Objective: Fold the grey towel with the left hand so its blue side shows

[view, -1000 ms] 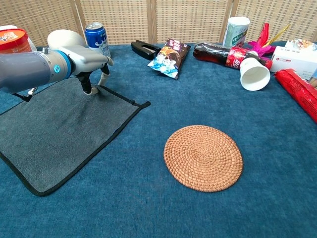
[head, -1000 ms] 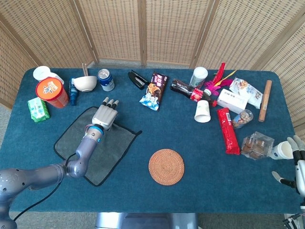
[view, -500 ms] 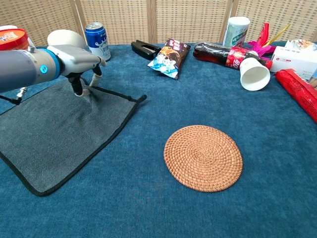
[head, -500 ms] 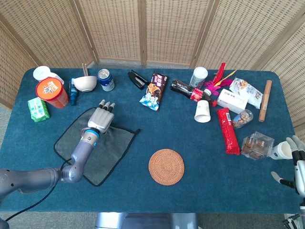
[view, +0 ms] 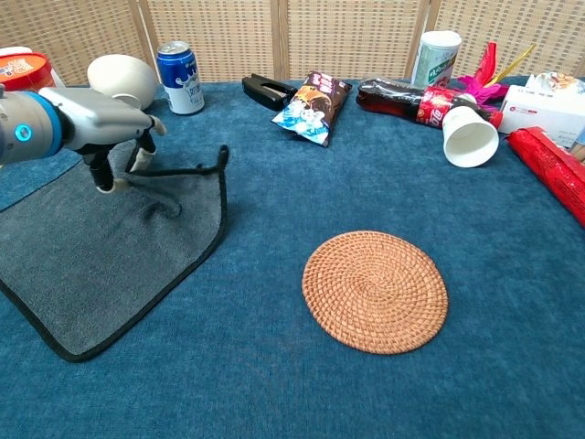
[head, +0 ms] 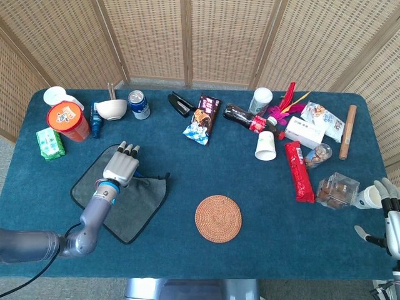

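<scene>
I see the grey towel (view: 110, 256) lying on the left part of the blue table (view: 366, 402), dark-edged, mostly flat, with its far right corner lifted and bunched inward so the edge stands up in a ridge. Mostly grey shows on it, with a bit of blue beside my left hand. My left hand (view: 105, 119) sits palm-down over that far edge, fingertips pressing into the raised cloth; I cannot tell whether it is pinching the cloth. My right hand (head: 389, 215) hangs at the table's right edge, fingers spread, holding nothing. A round woven coaster (view: 375, 290) lies to the towel's right.
</scene>
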### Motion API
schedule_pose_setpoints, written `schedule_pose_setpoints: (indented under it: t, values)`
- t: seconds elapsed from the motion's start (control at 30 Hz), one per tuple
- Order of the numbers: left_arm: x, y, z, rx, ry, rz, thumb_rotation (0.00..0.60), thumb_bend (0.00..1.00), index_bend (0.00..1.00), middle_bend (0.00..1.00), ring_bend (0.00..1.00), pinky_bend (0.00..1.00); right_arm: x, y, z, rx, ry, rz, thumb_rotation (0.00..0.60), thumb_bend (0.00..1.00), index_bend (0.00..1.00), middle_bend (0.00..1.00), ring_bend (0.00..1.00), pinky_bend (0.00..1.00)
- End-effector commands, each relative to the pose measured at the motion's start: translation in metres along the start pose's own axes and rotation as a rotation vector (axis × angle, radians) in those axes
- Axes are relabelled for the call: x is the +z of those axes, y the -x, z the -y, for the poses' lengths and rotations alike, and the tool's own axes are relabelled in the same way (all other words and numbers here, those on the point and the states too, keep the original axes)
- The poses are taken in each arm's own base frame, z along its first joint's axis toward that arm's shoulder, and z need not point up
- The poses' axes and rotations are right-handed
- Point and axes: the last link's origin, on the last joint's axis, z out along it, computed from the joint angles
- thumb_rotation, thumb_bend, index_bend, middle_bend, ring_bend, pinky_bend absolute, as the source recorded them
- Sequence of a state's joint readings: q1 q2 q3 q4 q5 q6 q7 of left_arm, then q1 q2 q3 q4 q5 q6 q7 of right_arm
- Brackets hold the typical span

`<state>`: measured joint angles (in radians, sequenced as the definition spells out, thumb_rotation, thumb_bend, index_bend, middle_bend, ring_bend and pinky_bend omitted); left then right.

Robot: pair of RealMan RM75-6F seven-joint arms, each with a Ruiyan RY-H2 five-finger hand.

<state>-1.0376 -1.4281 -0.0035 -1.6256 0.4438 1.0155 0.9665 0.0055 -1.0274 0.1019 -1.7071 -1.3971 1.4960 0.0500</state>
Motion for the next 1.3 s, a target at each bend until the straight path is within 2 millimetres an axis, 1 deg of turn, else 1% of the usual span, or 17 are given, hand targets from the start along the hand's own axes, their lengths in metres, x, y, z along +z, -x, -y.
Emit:
schedule_pose_setpoints:
  t: [0.03,0.23,0.67,0.97,1.3]
  values:
    - [-0.009,0.003,0.0,0.006,-0.004,0.025,0.6,0.47,0.51,0.0,0.0,0.0,0.0,-0.001,0.0,0.001,-0.002,-0.002,0.6,0.0,0.0,0.0,0.0,0.0]
    - [-0.021,0.004,0.001,0.017,-0.014,0.052,0.6,0.47,0.5,0.0,0.0,0.0,-0.002,-0.002,0.0,0.003,-0.004,-0.003,0.6,0.0,0.0,0.0,0.0,0.0]
    - [-0.036,0.009,0.009,0.024,-0.024,0.073,0.6,0.47,0.49,0.0,0.0,0.0,-0.003,-0.001,0.001,0.006,-0.009,0.002,0.6,0.0,0.0,0.0,0.0,0.0]
    - [-0.054,0.019,0.007,0.032,-0.012,0.111,0.6,0.47,0.48,0.0,0.0,0.0,-0.004,-0.001,0.001,0.009,-0.011,0.003,0.6,0.0,0.0,0.0,0.0,0.0]
    - [-0.073,0.023,0.009,0.051,-0.001,0.112,0.6,0.47,0.48,0.0,0.0,0.0,-0.006,-0.002,0.001,0.015,-0.016,0.001,0.6,0.0,0.0,0.0,0.0,0.0]
